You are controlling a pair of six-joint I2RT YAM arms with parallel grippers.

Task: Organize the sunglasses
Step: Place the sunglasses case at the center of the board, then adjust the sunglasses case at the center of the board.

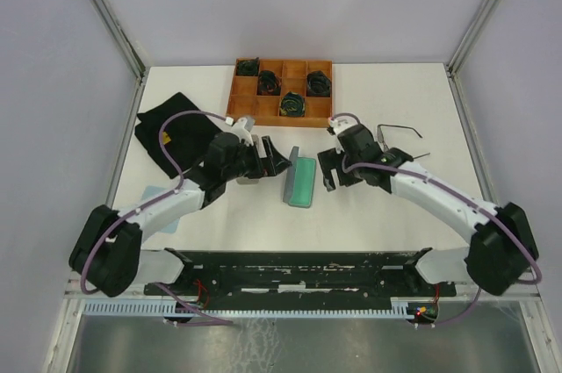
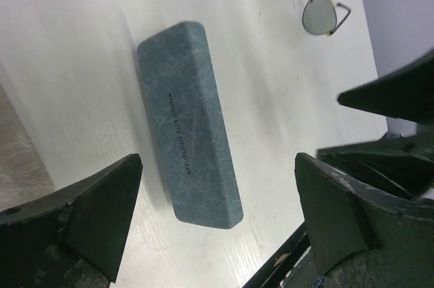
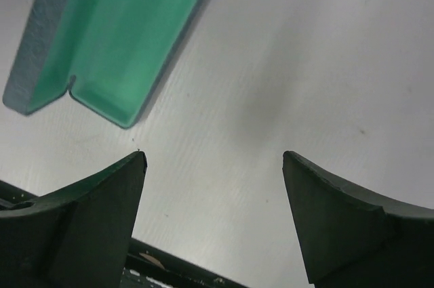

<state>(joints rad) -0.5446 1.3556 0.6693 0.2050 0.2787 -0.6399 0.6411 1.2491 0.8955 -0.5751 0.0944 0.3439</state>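
Observation:
An oblong fabric case [image 1: 299, 178] stands open on the table between my two grippers, grey-blue outside [image 2: 190, 125] and green inside [image 3: 129, 30]. My left gripper [image 1: 274, 161] [image 2: 218, 162] is open just left of the case, nothing between its fingers. Just right of the case, my right gripper [image 1: 329, 169] [image 3: 214, 156] is open over bare table. One pair of sunglasses [image 1: 398, 131] [image 2: 315, 3] lies open on the table beyond the right arm. One of their thin dark temples [image 1: 419, 157] shows beside that forearm, partly hidden.
A wooden compartment tray [image 1: 283, 64] with several dark green coiled bundles sits at the back centre. A black cloth [image 1: 174, 123] lies at the back left. A pale blue item [image 1: 151, 194] shows under the left arm. A black rail [image 1: 299, 272] runs along the near edge.

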